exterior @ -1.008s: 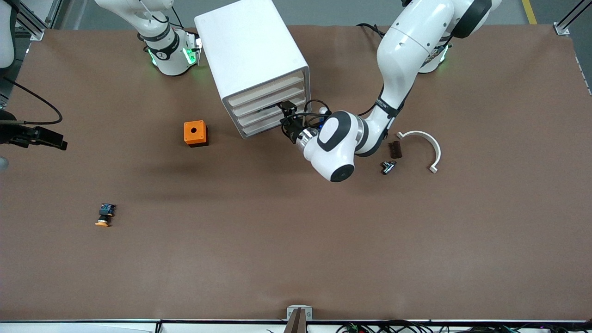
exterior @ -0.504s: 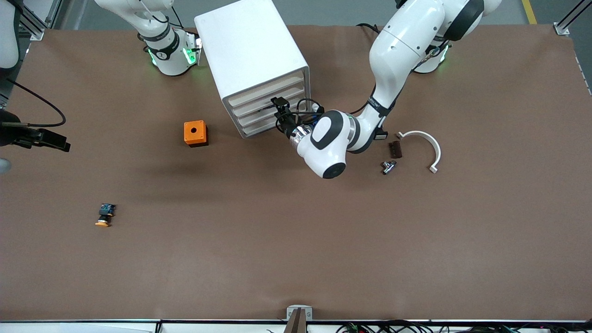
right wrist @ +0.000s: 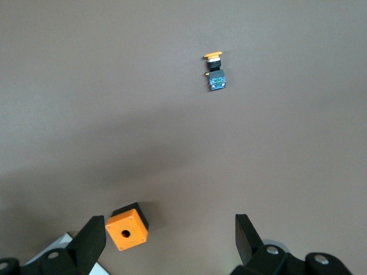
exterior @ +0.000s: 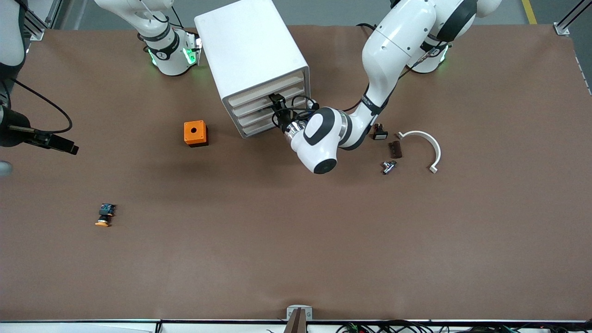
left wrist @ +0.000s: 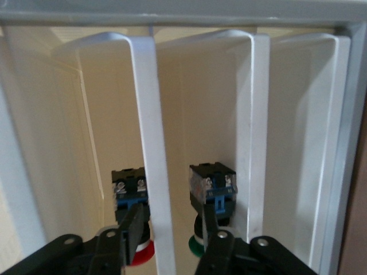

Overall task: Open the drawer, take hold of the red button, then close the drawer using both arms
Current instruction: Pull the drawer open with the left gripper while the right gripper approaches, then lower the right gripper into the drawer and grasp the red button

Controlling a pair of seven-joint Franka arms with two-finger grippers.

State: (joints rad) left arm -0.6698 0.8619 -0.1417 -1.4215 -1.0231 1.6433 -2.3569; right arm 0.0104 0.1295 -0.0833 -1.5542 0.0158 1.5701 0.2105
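The white cabinet (exterior: pixel 252 51) stands near the robots' bases, its four slat-front drawers all pushed in. My left gripper (exterior: pixel 276 100) is at the drawer fronts. In the left wrist view it (left wrist: pixel 172 229) is open, with one drawer's white slat front (left wrist: pixel 150 143) between its fingers and a gap on one side. The red-capped button (left wrist: pixel 137 251) lies in that drawer, partly hidden by a finger, beside a green-capped button (left wrist: pixel 199 243). My right gripper (exterior: pixel 69 148) is open and empty, high over the right arm's end of the table; it also shows in the right wrist view (right wrist: pixel 169 226).
An orange cube with a hole (exterior: pixel 195 133) sits beside the cabinet. An orange-capped button (exterior: pixel 105 215) lies nearer the camera. Toward the left arm's end lie a white curved piece (exterior: pixel 435 144), a brown block (exterior: pixel 394 149), a small metal part (exterior: pixel 388 166) and a small dark part (exterior: pixel 379 134).
My left arm has swung toward the cabinet and its gripper has moved up against the drawer fronts. My right gripper has drifted slightly toward the table's middle.
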